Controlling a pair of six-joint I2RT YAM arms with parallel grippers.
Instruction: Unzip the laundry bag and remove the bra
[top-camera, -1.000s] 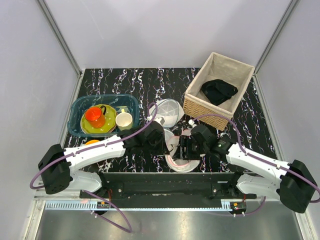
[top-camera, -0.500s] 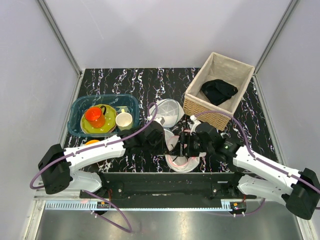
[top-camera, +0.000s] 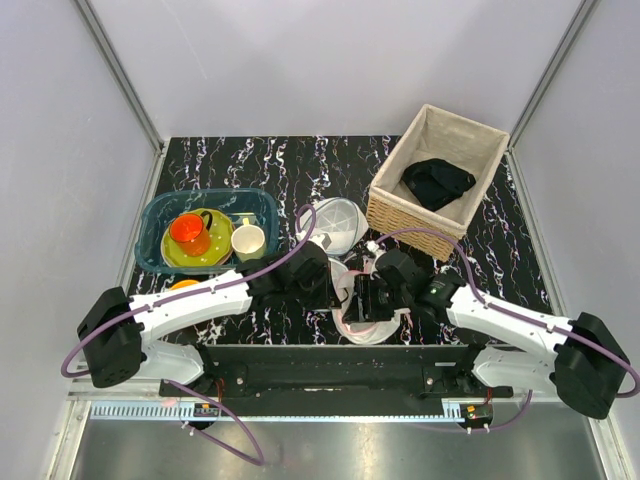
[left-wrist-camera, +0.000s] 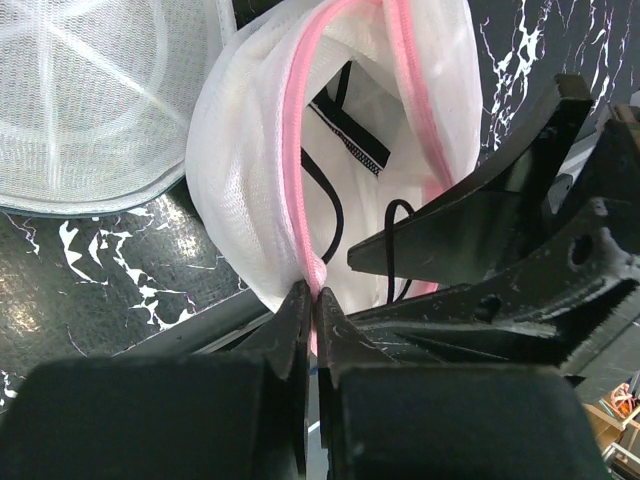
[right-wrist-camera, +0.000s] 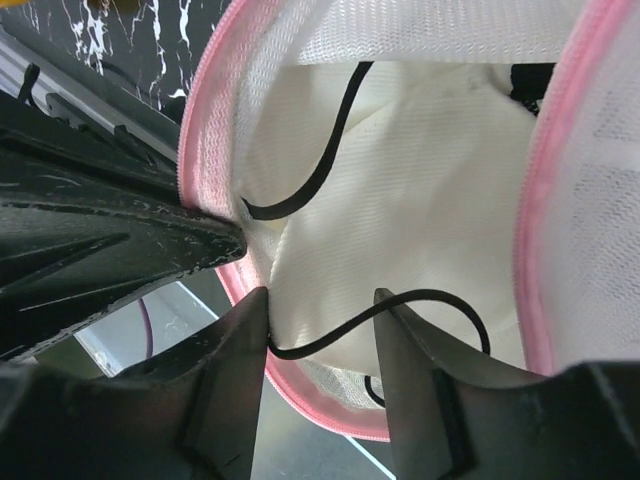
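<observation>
The laundry bag is found at the 6 o'clock edge of the bench, between the two hands. In the left wrist view the bag is seen with its pink rim parted, so the white lining is exposed. A thin black strap of the bra is seen inside it.

The left hand is closed tight on the pink rim at the bag's 6 o'clock end in its own view, with the fingers pressed together on the trim. In the top view this hand is placed at 9 o'clock of the bag.

The right hand is held narrowly apart at the mouth of the bag, and nothing is clamped. A black bra strap is draped across the lining, and another loop of strap is strung across the gap between the fingers. In the top view this hand is placed at 3 o'clock of the bag.

A white mesh dome with a blue-grey rim is set just at 12 o'clock of the bag. A wicker basket with a black cloth in it is placed at 2 o'clock on the bench. A blue tub holding an orange cup and a cream cup is placed at 9 o'clock.
</observation>
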